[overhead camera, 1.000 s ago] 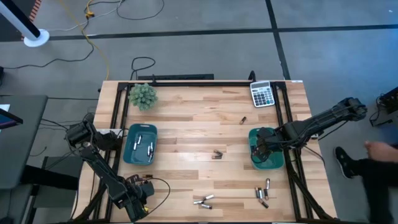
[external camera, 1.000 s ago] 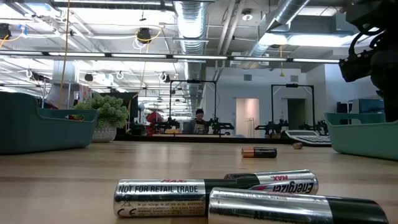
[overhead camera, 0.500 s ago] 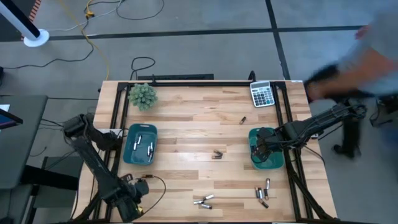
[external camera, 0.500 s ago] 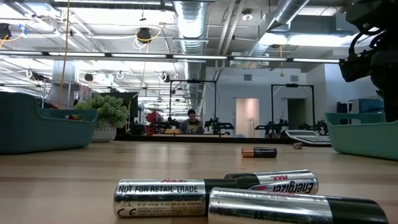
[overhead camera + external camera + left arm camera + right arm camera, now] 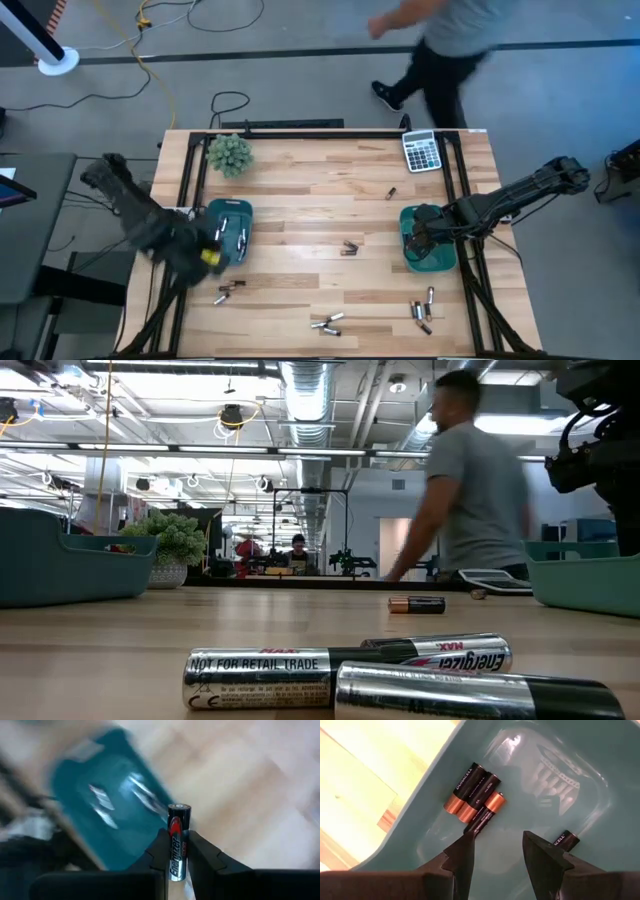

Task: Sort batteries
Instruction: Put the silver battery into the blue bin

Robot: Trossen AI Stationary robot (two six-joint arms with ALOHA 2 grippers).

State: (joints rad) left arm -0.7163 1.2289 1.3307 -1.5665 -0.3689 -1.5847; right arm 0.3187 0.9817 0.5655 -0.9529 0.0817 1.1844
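Note:
My left gripper [image 5: 205,256] is blurred by the near-left corner of the left teal bin [image 5: 250,230] and is shut on a silver-and-black battery [image 5: 178,820]. The bin [image 5: 115,820] holds several silvery cells [image 5: 222,228]. My right gripper [image 5: 422,240] hangs open and empty inside the right teal bin [image 5: 442,262]; its fingers [image 5: 498,840] stand over three copper-and-black cells [image 5: 475,792] lying on the bin floor, with another cell [image 5: 565,840] beside them. Loose batteries lie on the table [image 5: 230,290], [image 5: 325,322], [image 5: 348,247], [image 5: 391,192], [image 5: 423,310]. My left gripper pinches the battery's lower half [image 5: 175,857] between its two fingers. The battery lies along the fingers, and its upper end sticks out past the fingertips. It is lifted clear, over the edge of the left bin.
A grey calculator [image 5: 421,150] lies at the far right corner and a small green plant [image 5: 230,153] at the far left. A person [image 5: 440,35] walks past the table's far edge and also shows in the low view [image 5: 470,490]. Bare wood lies between the bins.
My left gripper has swung up from the table's near-left edge toward the left teal bin, carrying the battery; it is blurred with speed. A person has walked from the table's right side round to behind its far edge. My right arm has kept still.

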